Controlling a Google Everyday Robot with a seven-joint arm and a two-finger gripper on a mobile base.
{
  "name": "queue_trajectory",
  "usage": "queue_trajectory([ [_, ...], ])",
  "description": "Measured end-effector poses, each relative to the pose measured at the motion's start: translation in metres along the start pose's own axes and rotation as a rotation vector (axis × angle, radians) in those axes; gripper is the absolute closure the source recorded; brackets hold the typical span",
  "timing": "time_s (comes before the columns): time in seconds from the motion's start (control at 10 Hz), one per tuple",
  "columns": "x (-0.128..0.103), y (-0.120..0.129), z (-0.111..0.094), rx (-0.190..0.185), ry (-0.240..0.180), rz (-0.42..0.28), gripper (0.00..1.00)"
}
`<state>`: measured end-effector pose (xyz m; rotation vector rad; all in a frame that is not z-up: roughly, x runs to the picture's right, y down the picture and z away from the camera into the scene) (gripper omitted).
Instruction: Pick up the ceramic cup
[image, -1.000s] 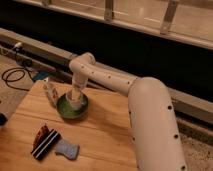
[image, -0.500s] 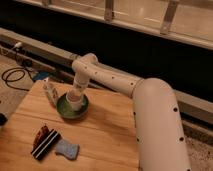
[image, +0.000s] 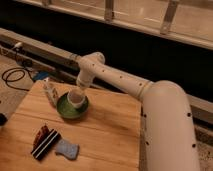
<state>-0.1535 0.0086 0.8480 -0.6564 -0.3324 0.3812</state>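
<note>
The ceramic cup (image: 75, 100) is small, plain and white, and is at the shallow green dish (image: 63, 111) on the wooden table (image: 110, 135). My gripper (image: 79, 90) is at the end of the white arm, right at the cup's top rim, mostly hidden by the wrist. I cannot tell whether the cup rests on the dish or is lifted off it.
A slim whitish patterned bottle (image: 50, 94) stands just left of the dish. A dark striped packet (image: 44, 142) and a blue sponge (image: 67, 148) lie near the table's front left. Cables (image: 15, 75) lie on the floor to the left. A dark wall with a rail runs behind.
The arm's wrist and the cup under it have shifted slightly to the right over the dish. The bottle, packet and sponge have not moved.
</note>
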Motion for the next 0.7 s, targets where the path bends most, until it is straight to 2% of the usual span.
queue_trajectory([
  [0.3, -0.005, 0.003, -0.063, 0.021, -0.087, -0.017, 1.00],
  [0.5, 0.004, 0.004, -0.102, 0.047, -0.143, -0.021, 1.00],
  [0.6, 0.007, 0.005, -0.111, 0.054, -0.157, -0.022, 1.00],
  [0.7, 0.006, 0.006, -0.111, 0.053, -0.158, -0.024, 1.00],
])
